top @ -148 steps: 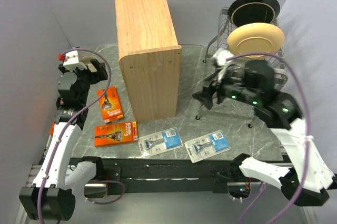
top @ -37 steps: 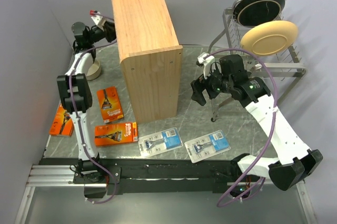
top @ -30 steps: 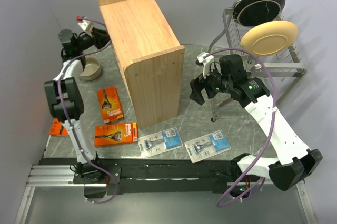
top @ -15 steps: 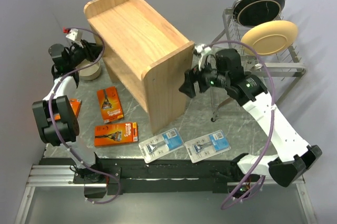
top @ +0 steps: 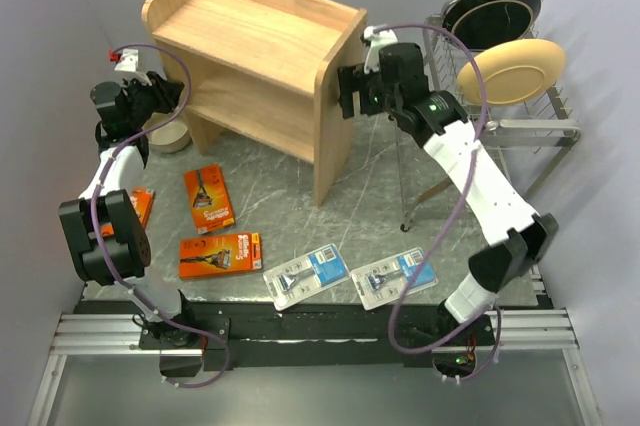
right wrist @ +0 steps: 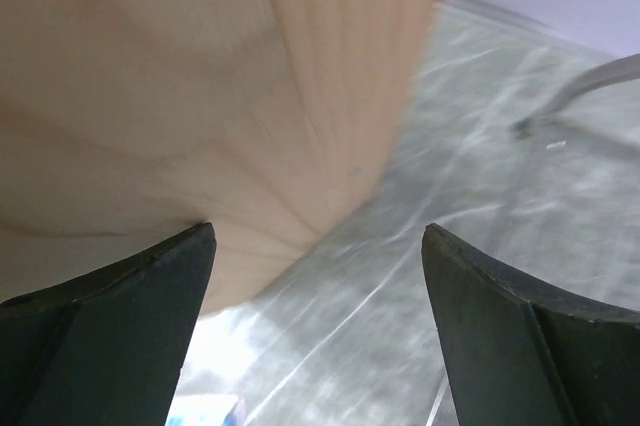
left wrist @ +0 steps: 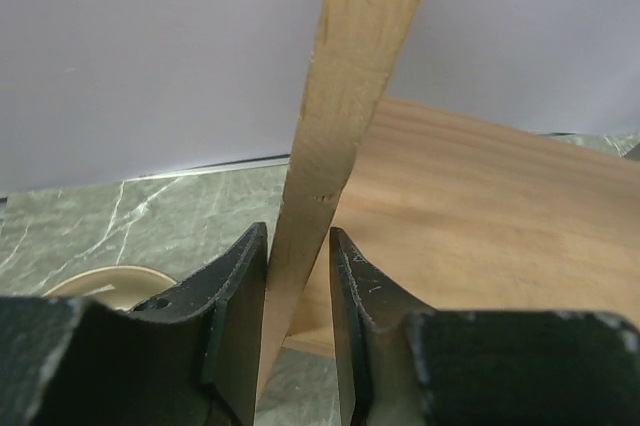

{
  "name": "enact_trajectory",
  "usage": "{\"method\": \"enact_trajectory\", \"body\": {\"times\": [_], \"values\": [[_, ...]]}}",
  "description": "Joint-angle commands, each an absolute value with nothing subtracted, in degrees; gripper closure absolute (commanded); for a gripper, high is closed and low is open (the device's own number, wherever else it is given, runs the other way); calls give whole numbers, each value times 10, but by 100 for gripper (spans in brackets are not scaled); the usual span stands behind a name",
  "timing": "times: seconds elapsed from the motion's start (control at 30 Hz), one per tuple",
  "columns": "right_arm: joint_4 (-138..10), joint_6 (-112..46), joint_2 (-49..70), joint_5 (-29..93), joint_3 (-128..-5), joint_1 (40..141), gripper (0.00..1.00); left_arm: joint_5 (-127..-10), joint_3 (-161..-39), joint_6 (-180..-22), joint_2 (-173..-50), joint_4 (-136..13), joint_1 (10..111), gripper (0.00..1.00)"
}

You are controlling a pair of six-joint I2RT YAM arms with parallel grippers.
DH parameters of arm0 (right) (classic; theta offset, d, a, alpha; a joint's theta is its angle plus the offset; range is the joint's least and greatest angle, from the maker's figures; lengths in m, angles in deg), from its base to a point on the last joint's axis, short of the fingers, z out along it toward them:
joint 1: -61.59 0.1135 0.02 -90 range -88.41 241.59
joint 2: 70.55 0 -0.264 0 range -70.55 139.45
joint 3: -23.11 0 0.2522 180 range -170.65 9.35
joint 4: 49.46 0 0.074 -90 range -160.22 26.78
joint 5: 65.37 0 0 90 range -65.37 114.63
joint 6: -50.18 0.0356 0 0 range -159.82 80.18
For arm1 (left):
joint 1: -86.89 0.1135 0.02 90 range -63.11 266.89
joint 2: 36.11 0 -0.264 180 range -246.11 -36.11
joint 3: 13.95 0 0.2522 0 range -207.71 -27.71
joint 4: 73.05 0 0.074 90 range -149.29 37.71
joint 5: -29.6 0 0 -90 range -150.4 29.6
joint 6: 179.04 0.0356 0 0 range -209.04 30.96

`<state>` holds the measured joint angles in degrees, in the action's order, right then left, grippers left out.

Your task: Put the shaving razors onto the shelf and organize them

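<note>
Step in hand, by my reading: squaring the shelf (top: pixel 250 36) on the bench (top: pixel 380 206) before any loading.

- Shelf stands upright at the back, open front facing near-left. Top tray and lower board both bare.
- Left end effector (left wrist: pixel 296 236): fingers pinching the front edge of the left side panel (left wrist: pixel 340 96), one on each face.
- Right end effector (right wrist: pixel 318 234): spread wide at the right side panel (top: pixel 335 136). Both fingers are at the panel's outer face. View is blurred, so contact cannot be told.

To do it well: keep the pinch firm and the panel vertical. Set both side panels flat on the bench, then let go straight back so the unit does not twist.

Razors, all on the bench, none shelved:
- orange razor packs (top: pixel 208 198) in front of the shelf, one partly under the left arm;
- blister packs (top: pixel 305 276) side by side at the near edge.

In the way:
- bowl (top: pixel 172 134), just beside the left panel;
- dish rack (top: pixel 520 126) with tan plate (top: pixel 510 71), close behind the right arm.
</note>
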<state>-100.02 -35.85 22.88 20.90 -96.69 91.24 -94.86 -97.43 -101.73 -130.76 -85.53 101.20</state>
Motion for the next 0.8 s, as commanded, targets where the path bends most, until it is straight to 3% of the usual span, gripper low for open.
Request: {"method": "enact_trajectory", "body": {"times": [0.0,0.17,0.2,0.57,0.77], "values": [[-800,-351,328,139,-1023,938,4,-1120,-967,-1067,-1233,-861,904,68],[-799,-372,366,121,-1107,933,3,-1111,-955,-1073,-1215,-841,874,66],[-797,-373,360,127,-1100,933,2,-1109,-955,-1058,-1208,-828,872,62],[-804,-360,270,115,-968,933,1,-1051,-917,-1054,-1171,-796,842,66],[-820,-299,144,131,-829,934,1,-1010,-888,-1083,-1147,-799,842,68]]}}
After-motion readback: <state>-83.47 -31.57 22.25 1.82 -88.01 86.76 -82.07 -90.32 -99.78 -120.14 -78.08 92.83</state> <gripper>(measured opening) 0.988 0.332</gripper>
